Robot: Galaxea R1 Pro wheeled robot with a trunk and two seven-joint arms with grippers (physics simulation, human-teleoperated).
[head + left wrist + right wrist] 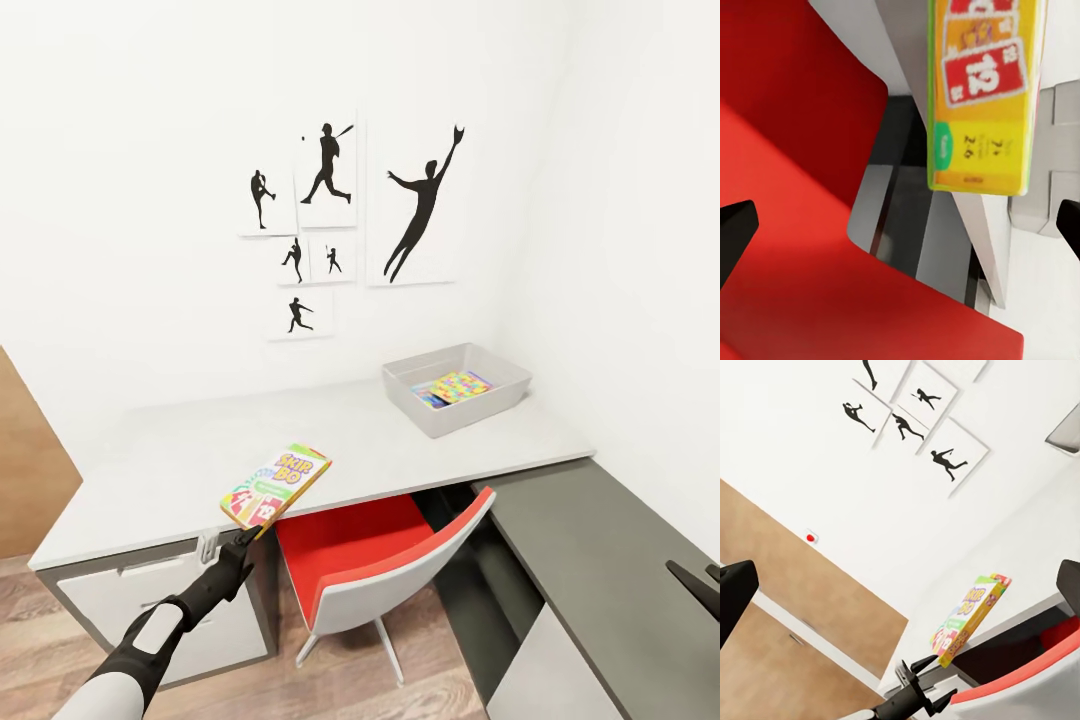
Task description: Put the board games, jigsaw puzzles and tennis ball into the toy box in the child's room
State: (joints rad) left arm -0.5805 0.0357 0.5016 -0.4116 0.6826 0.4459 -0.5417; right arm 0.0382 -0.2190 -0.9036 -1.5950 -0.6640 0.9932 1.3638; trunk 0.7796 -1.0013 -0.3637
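The green-red-white Skip-Bo board game (276,486) sits tilted at the front edge of the pale table (170,460), its near corner overhanging. My left gripper (241,537) is just below that corner with its fingers spread wide, open. The left wrist view looks up at the box's yellow underside (982,97) between the fingertips (736,231). The right wrist view shows the same box (971,615) above the left gripper (919,669). The light-grey toy box (470,411) stands at the table's far right with the multicoloured jigsaw puzzle (456,386) inside. My right gripper (703,580) hangs open low on the right.
A red-seated chair (370,545) is tucked under the table right of my left arm. The lower dark-grey side desk (600,540) fills the right corner. Drawers (130,592) sit under the table's left end. Black sports silhouettes (330,220) hang on the white wall.
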